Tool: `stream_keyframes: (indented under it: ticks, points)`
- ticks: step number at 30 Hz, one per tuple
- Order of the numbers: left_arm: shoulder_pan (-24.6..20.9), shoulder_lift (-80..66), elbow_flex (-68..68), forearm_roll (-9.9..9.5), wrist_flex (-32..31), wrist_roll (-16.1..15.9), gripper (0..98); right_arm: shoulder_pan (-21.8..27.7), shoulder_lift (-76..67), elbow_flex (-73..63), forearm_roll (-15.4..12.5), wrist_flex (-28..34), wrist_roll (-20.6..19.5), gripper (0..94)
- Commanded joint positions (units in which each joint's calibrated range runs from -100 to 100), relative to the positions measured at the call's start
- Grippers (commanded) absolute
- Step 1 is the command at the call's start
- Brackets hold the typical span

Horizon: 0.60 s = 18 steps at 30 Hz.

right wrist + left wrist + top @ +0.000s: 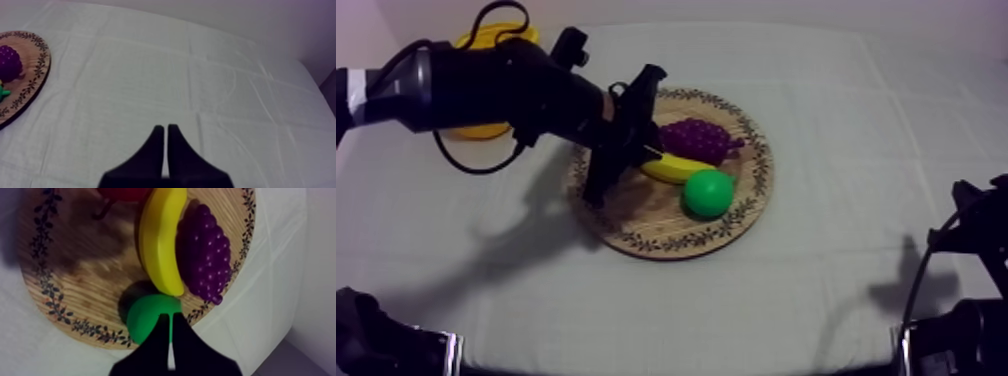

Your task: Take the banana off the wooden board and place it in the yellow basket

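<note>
The yellow banana (pixel 676 168) (pixel 160 243) lies on the round wooden board (pixel 666 235) (pixel 75 273). It sits between the purple grapes (pixel 698 138) (pixel 207 258) and the green pear (pixel 708 193) (pixel 147 315). A small red fruit (pixel 122 192) is by the banana's far end. My left gripper (pixel 601 185) (pixel 170 333) hangs above the board, just left of the banana, shut on nothing. The yellow basket (pixel 481 40) stands at the back left, partly hidden behind my left arm. My right gripper (pixel 971 225) (pixel 165 131) rests low at the right, shut, over bare cloth.
The board (pixel 30 75) with the grapes (pixel 9 61) shows beyond my right gripper, across open cloth. My left arm stretches from the back left over the basket to the board. The table's far edge lies behind the basket.
</note>
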Motion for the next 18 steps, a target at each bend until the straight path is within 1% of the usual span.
stream_keyframes:
  ticks: [1, 5, 8, 10, 13, 15, 18]
  points:
    - [-0.2, -0.01, 0.05, 0.11, 0.0, -4.04, 0.8, 0.0, -0.01, 0.05, -0.03, -0.02, -0.01, 0.4]
    - [-0.63, -0.25, 0.47, 0.25, -0.05, -4.73, 0.5, 0.0, -0.01, 0.05, -0.03, -0.02, 0.0, 0.4]
    - [-1.07, -0.41, 0.88, 0.4, -0.06, -5.43, 2.8, 0.0, -0.01, 0.05, -0.03, -0.02, -0.02, 0.4]
    - [-1.24, -0.52, 1.2, 0.44, -0.06, -5.76, 6.2, 0.0, -0.01, 0.05, -0.03, -0.02, -0.02, 0.4]
    - [-1.4, -0.63, 1.4, 0.39, -0.06, -6.33, 15.4, 0.0, -0.01, 0.05, -0.03, -0.02, -0.03, 0.4]
    - [-1.44, -0.67, 1.42, 0.25, -0.06, -6.58, 19.4, 0.0, -0.01, 0.05, -0.03, -0.02, -0.03, 0.4]
    - [-1.13, -0.67, 1.31, -1.1, -0.47, -5.79, 21.8, 0.0, -0.01, 0.05, -0.03, -0.02, -0.03, 0.4]
